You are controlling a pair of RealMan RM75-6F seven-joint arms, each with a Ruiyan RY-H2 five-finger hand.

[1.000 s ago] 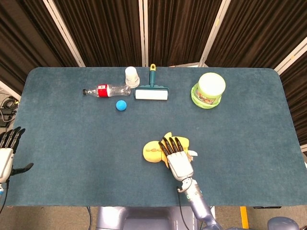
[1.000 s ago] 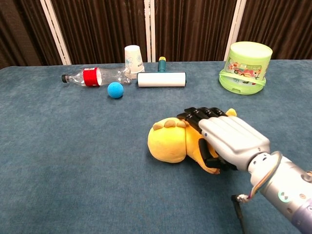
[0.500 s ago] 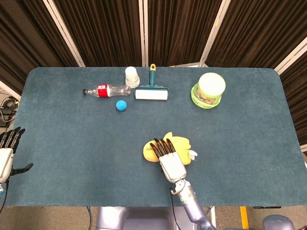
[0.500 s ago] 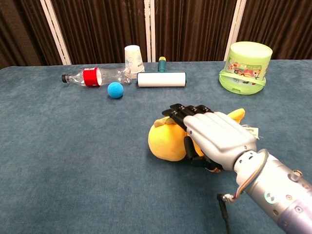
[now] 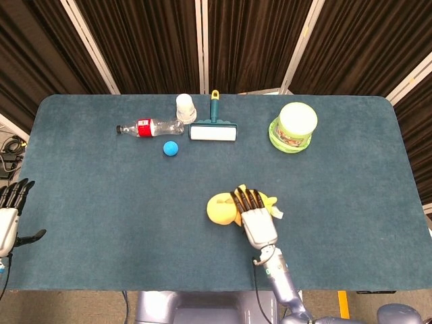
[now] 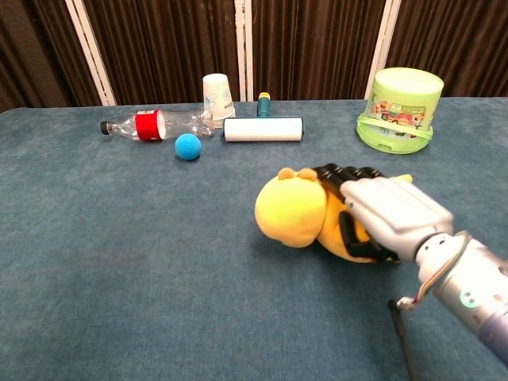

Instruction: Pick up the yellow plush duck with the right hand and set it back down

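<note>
The yellow plush duck [image 5: 220, 209] is near the table's front middle, its round head pointing left. My right hand [image 5: 256, 219] lies over its body from the right, and its dark fingers [image 6: 343, 173] curl around the plush while the thumb presses the near side. In the chest view the duck [image 6: 292, 213] has its head tipped up with a shadow beneath it. Whether it is clear of the cloth I cannot tell. My left hand [image 5: 10, 216] hangs off the table's left front edge, fingers apart and holding nothing.
Along the back stand a clear bottle with a red label [image 5: 148, 127], a white paper cup [image 5: 185, 106], a lint roller with a teal handle [image 5: 213, 129] and a green lidded tub [image 5: 293, 127]. A small blue ball [image 5: 171, 149] lies just in front of the bottle.
My right hand has tightened round the duck and carried it a little to the right. The duck's head has come up and turned. The left hand has not moved.
</note>
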